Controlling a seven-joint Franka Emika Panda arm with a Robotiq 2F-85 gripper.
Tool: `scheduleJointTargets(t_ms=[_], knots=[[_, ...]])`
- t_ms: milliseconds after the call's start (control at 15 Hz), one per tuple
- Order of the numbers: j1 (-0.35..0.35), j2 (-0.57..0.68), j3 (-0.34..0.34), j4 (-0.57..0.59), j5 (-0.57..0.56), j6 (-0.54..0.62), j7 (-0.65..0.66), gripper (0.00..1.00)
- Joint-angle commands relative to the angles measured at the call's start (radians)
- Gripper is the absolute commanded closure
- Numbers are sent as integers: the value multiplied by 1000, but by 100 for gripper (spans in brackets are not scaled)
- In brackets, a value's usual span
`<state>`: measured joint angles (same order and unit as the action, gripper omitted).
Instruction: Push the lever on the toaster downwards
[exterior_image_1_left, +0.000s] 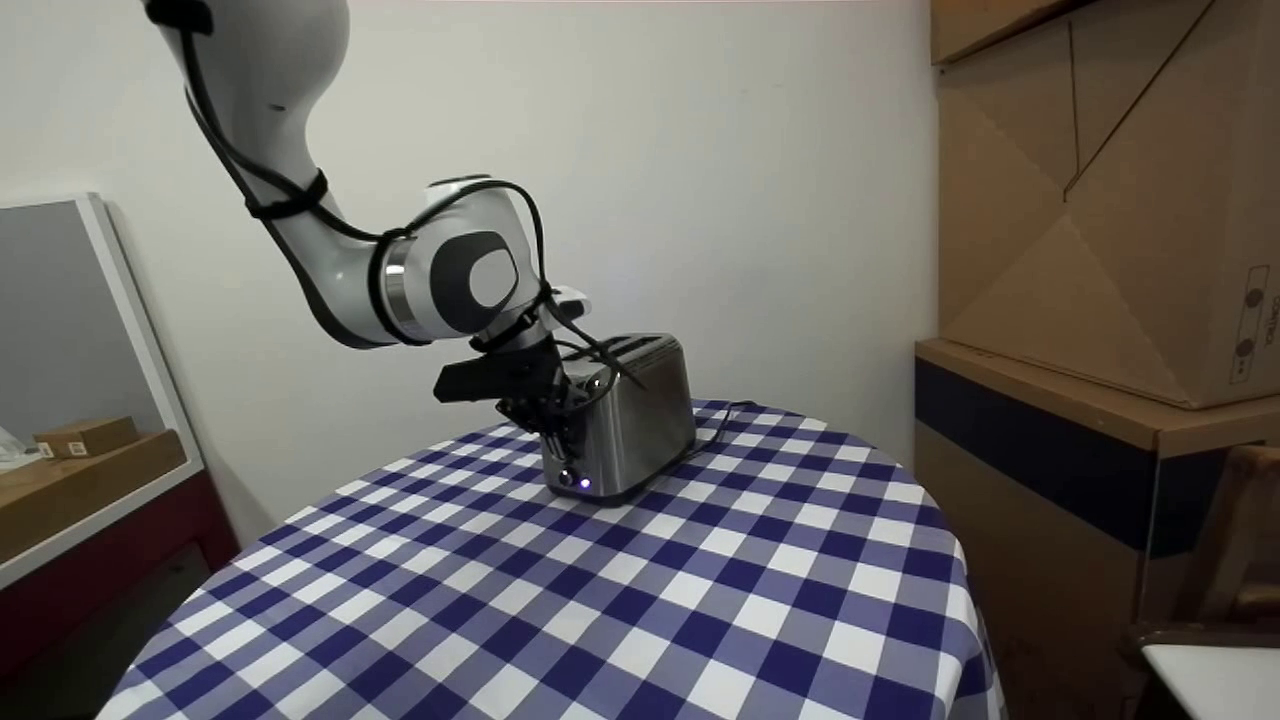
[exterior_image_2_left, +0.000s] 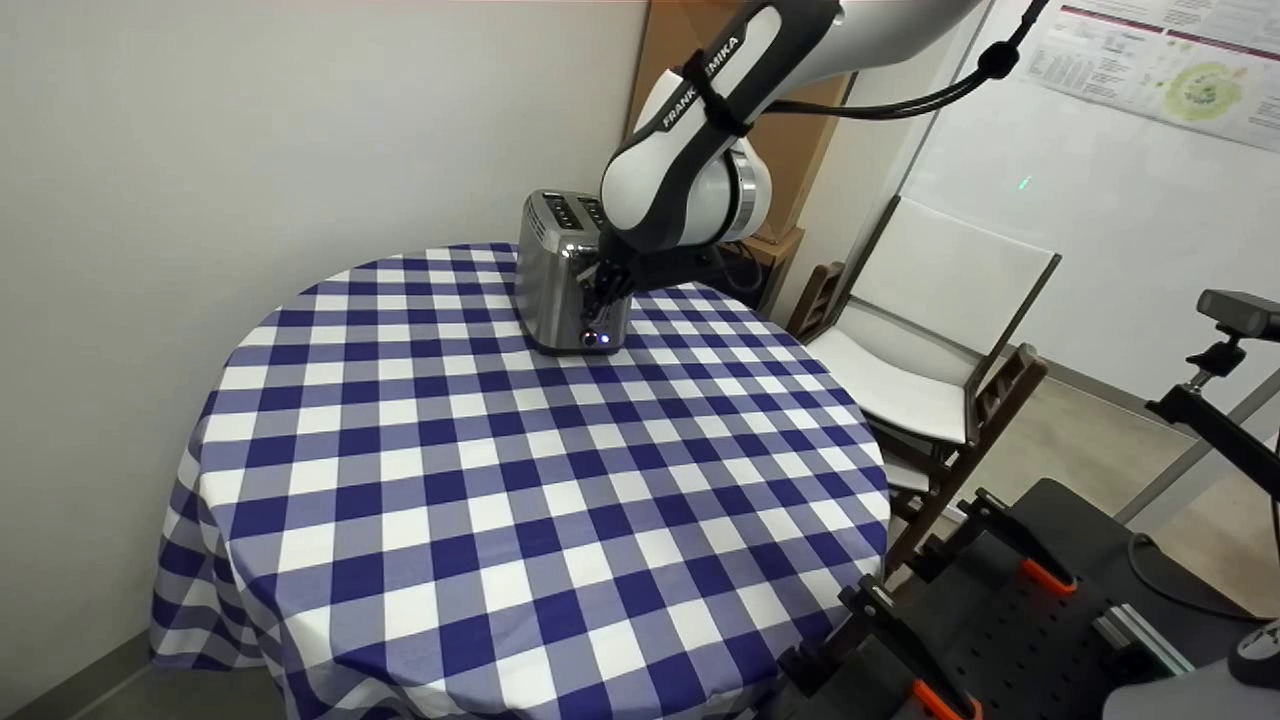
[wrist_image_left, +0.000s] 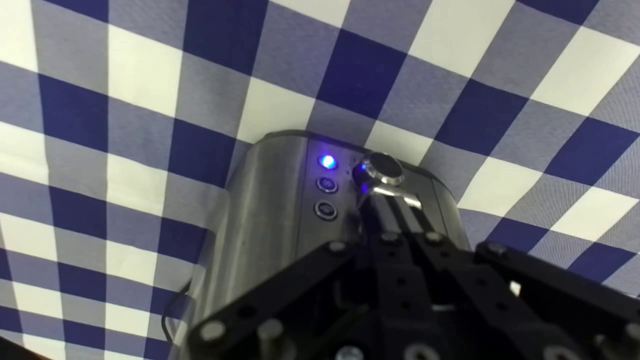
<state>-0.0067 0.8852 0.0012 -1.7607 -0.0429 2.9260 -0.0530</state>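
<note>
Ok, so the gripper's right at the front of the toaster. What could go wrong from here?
The knob sits just below the tips of the gripper, so pressing further might bump or turn it. And the toaster simply stands on the cloth, so an off-line push could make it skid or tip.

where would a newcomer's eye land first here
Probably on the blue-and-white checked cloth, filling the lower middle of both exterior views. On it, the brushed-silver toaster stands out, with the black gripper at its control panel. The wrist view shows a bright blue light beside the knob.
</note>
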Motion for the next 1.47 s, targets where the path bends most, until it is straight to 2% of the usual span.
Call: scheduleJointTargets(t_ms=[0,333,600,933,1133,1200,1267,1400], knots=[[-43,22,35,12,12,-18,-25,100],[-134,-164,133,-98,72,-115,-34,100],[-177,-341,165,-171,151,-303,-25,100],[-149,-569,113,-222,220,-658,-17,100],[-119,-677,68,-250,184,-773,7,100],[-112,-708,56,-257,173,-812,6,74],[-105,-740,45,-275,162,-828,5,73],[-93,-798,28,-313,137,-861,-1,60]])
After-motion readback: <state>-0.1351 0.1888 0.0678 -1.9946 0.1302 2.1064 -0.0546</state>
